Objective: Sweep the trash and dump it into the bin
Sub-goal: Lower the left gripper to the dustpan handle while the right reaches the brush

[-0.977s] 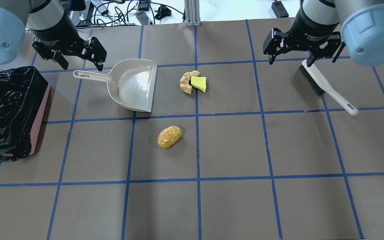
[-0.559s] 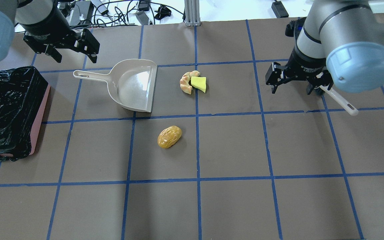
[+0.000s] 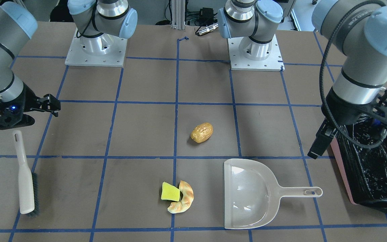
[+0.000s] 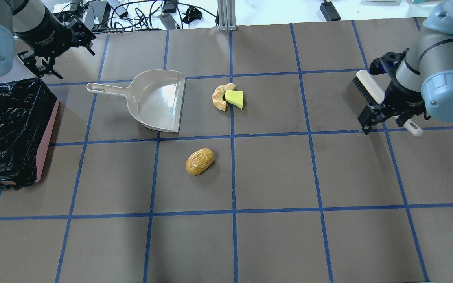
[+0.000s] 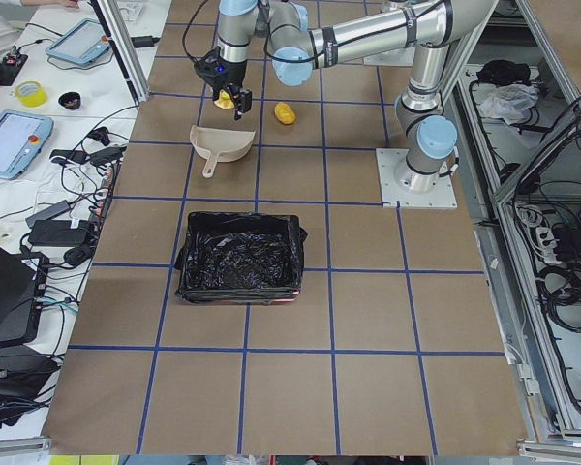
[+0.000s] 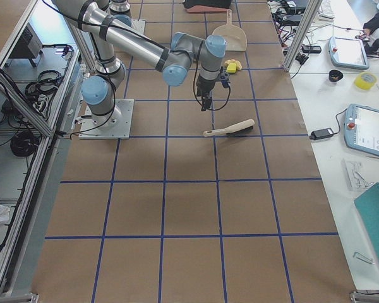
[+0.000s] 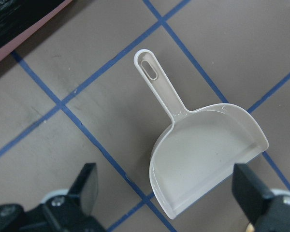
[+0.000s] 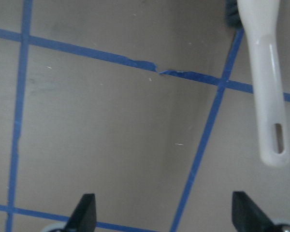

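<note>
Left fingers (image 7: 87, 186): stood wide apart, empty, over the dustpan (image 7: 203, 154).
Right fingers (image 8: 84, 210): wide apart, empty; brush (image 8: 268, 82) handle lay toward one finger, not between.
Trash (image 4: 200, 161): loose on the counter (image 4: 273, 236), well apart from both; bin (image 4: 49, 129) near the left fingers.
Risk: an off-centre close might have knocked the brush handle away.

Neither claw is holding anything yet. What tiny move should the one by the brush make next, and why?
Probably shift the right gripper sideways until it is over the white handle of the brush. Its jaws are open and empty, and the handle lies flat, off to one side of them, so closing here would catch nothing.
</note>
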`<move>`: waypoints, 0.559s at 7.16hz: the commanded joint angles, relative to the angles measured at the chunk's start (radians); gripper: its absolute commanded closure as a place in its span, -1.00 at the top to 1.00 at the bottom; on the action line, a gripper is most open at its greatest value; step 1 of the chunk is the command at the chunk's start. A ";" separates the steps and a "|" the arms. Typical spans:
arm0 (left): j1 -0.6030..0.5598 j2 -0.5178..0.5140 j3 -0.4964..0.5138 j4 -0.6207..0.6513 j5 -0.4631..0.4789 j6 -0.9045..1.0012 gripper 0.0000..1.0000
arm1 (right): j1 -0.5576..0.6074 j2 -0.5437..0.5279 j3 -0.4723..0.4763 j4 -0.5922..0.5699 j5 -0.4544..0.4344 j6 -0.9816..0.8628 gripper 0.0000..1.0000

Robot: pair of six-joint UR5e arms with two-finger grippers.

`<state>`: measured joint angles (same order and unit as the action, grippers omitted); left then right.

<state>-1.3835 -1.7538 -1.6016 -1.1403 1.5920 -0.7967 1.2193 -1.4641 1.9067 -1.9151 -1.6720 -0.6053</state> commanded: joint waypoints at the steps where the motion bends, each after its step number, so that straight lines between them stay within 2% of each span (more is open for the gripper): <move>1: 0.004 -0.114 -0.019 0.057 -0.013 -0.357 1.00 | -0.124 0.019 0.085 -0.141 -0.020 -0.239 0.98; 2: 0.004 -0.168 -0.003 0.094 -0.015 -0.436 1.00 | -0.142 0.033 0.139 -0.229 -0.018 -0.246 0.98; 4: 0.004 -0.260 0.043 0.132 -0.003 -0.455 1.00 | -0.142 0.041 0.160 -0.257 -0.015 -0.257 0.92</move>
<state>-1.3791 -1.9541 -1.5877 -1.0333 1.5852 -1.2231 1.0819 -1.4291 2.0511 -2.1497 -1.6892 -0.8516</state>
